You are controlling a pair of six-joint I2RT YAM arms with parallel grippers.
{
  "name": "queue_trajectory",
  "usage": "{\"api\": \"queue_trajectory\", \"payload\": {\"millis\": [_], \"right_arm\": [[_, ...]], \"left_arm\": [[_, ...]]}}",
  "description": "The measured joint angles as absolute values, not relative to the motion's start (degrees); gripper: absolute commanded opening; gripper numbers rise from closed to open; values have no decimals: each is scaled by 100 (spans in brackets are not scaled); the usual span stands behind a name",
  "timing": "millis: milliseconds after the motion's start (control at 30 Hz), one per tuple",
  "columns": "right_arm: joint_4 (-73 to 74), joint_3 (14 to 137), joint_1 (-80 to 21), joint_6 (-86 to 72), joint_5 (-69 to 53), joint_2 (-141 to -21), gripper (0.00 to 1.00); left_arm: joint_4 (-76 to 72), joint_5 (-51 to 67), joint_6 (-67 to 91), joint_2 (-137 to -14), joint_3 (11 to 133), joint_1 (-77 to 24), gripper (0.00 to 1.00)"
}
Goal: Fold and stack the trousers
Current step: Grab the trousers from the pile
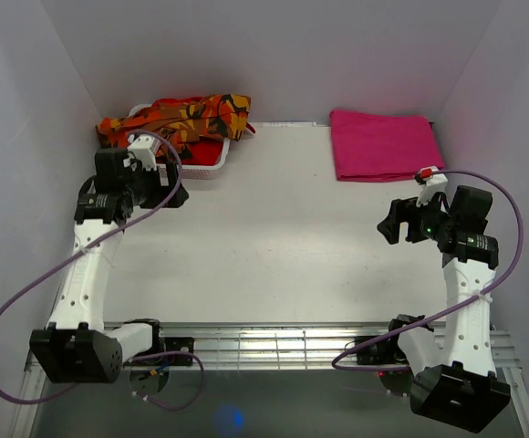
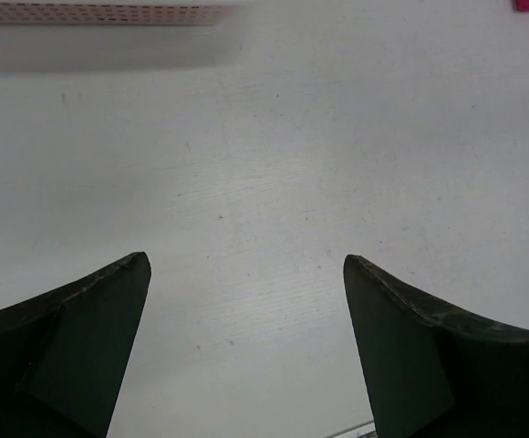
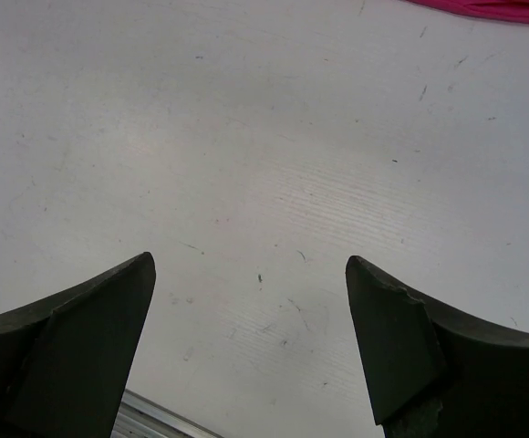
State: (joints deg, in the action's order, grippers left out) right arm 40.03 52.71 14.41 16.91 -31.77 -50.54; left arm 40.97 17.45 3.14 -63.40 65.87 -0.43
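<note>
The camouflage trousers, in orange, red, yellow and black patches, lie bunched in a white basket at the back left. My left gripper is open and empty, just in front of the basket over bare table; its wrist view shows its fingers and the basket's rim. My right gripper is open and empty at the right side of the table; its fingers hang over bare table.
A folded plain pink cloth lies at the back right; its edge shows in the right wrist view. White walls close in the left, back and right. A metal rail runs along the near edge.
</note>
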Motion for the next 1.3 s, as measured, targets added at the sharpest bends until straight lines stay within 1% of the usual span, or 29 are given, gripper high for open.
{"api": "queue_trajectory", "payload": {"millis": [100,233,300,400,467,533,667,800,1000,1300], "right_arm": [[4018,5336,1461,1691,-3129,-5068,90],[4010,5336,1461,1684,-3175,-5072,90],[4003,5336,1461,1678,-3197,-5074,90],[3997,5336,1461,1671,-3262,-5116,90],[3997,5336,1461,1669,-3339,-5196,90],[3994,5336,1461,1669,-3378,-5297,90],[3981,5339,1461,1669,-3400,-5516,90],[3948,5347,1461,1669,-3411,-5682,90],[3898,5349,1461,1669,-3441,-5944,90],[3898,5352,1461,1669,-3444,-6095,90]], "left_arm": [[4399,1772,154,-7295,7664,-47,98],[4810,1741,-158,-8871,9767,189,98],[5214,1763,-370,-9835,11209,432,98],[5599,1625,-729,-11008,13008,720,98],[5642,1461,-1039,-11542,13738,875,98],[5660,1269,-1389,-11740,13799,1015,98],[5474,993,-2018,-11826,13364,1186,96],[5133,1068,-2318,-12042,13222,1313,95],[4571,1785,-2346,-12169,12860,1404,95],[3706,3057,-1678,-12838,12892,1352,98]]}}
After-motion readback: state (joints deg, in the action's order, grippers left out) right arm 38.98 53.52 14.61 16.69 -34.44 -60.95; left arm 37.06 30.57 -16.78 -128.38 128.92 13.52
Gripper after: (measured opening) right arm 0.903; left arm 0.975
